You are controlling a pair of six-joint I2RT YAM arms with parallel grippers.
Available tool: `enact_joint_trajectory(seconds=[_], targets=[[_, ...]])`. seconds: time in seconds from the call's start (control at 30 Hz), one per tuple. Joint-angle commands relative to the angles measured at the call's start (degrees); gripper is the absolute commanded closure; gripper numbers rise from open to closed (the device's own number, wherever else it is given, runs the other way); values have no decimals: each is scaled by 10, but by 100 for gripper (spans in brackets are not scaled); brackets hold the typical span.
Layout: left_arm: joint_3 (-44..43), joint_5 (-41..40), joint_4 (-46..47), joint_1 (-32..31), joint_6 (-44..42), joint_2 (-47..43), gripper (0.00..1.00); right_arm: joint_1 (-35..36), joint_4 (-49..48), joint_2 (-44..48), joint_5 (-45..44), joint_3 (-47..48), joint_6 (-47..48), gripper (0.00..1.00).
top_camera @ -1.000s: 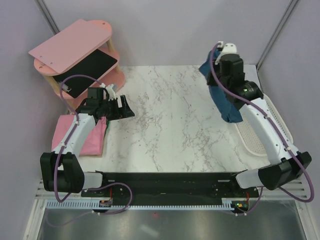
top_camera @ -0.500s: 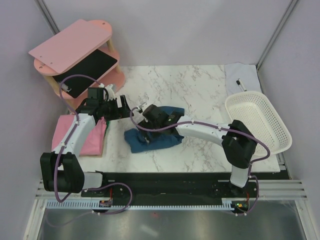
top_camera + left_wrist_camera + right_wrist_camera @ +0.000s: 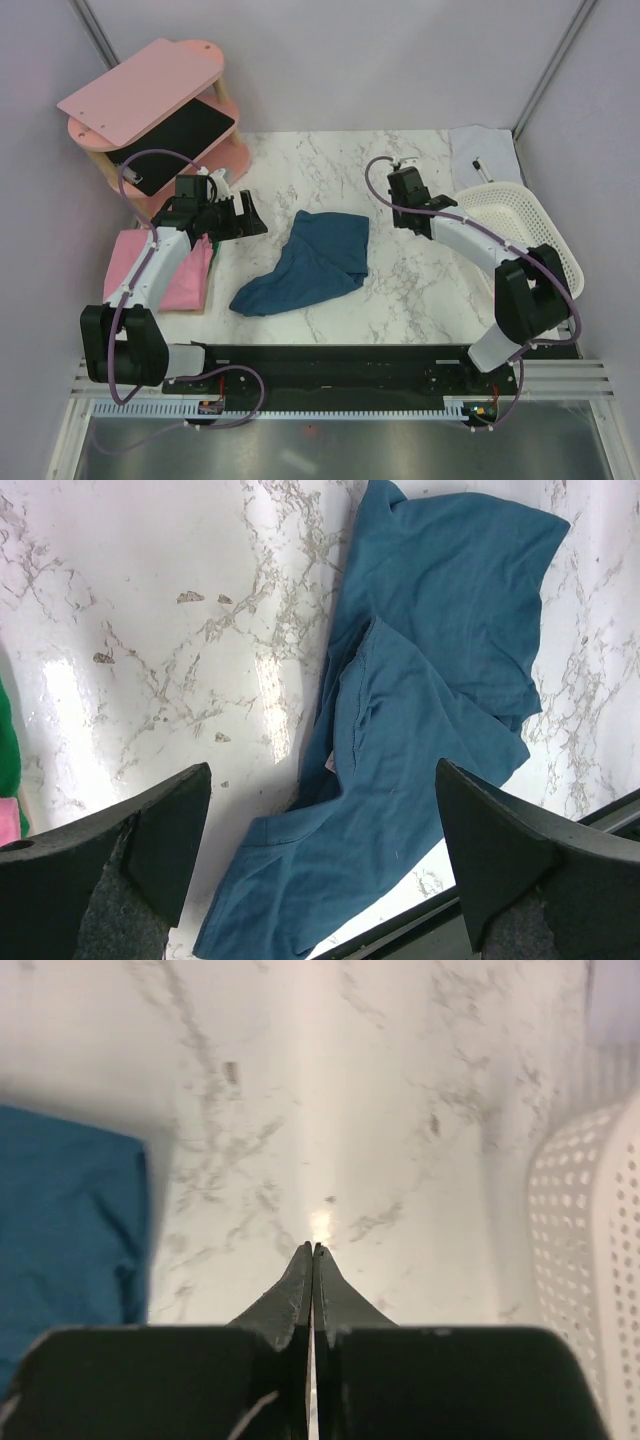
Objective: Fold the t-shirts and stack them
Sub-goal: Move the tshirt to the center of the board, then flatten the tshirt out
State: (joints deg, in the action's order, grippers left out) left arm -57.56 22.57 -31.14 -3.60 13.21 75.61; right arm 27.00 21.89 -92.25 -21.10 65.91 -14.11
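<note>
the blue shirt point(image 3: 308, 262) lies rumpled and unfolded in the middle of the table point(image 3: 420, 290). its long axis runs on a slant, from the broad end at the far right down to a narrow tail at the near left. the pink shirt point(image 3: 178, 282) sits apart at the table's left edge, under the left arm, and looks already folded.

the left gripper point(image 3: 250, 214) hangs just off the far-left side of the blue shirt with its fingers spread wide and nothing between them. from its own camera the shirt point(image 3: 420, 710) fills the space ahead of the open fingers point(image 3: 165, 825), mostly toward the right-hand one, slanting across the view rather than lining up with them. the right gripper point(image 3: 402, 194) stands off the shirt's far-right corner, between it and the white basket point(image 3: 545, 235). its fingers point(image 3: 300, 1280) are pressed tight together and hold nothing. in its own view only an edge of blue cloth point(image 3: 65, 1230) shows, off to the left.

both grippers are near the shirt and i can't say which is nearer. i'd judge the left one better placed, being open and tilted toward the cloth. a grab at the far edge would need it to move right, toward the broad end.
</note>
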Motion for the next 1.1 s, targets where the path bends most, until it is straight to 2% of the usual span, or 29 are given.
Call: enact_joint_trajectory(seconds=[0.0,0.2,0.33,0.5,0.67,0.8,0.93,1.07], targets=[[-2,-1,3,3,4,-6,0,-35,43,-32,-39,-20,3,100],[-1,0,2,3,4,-7,0,-77,93,-90,-89,-13,-29,100],[0,30,5,3,4,-3,0,-123,123,-122,-143,5,-43,100],[3,81,17,-2,8,8,0,-174,128,-133,-151,19,-49,100],[-6,73,16,-40,19,37,0,-210,128,-142,-167,35,-43,100],[-21,2,8,-96,35,67,0,-217,116,-130,-138,36,-37,100],[-30,-55,6,-126,51,114,1,-217,93,-89,-35,20,-23,100],[-34,-80,19,-145,61,153,7,-216,76,-35,29,1,-15,94]])
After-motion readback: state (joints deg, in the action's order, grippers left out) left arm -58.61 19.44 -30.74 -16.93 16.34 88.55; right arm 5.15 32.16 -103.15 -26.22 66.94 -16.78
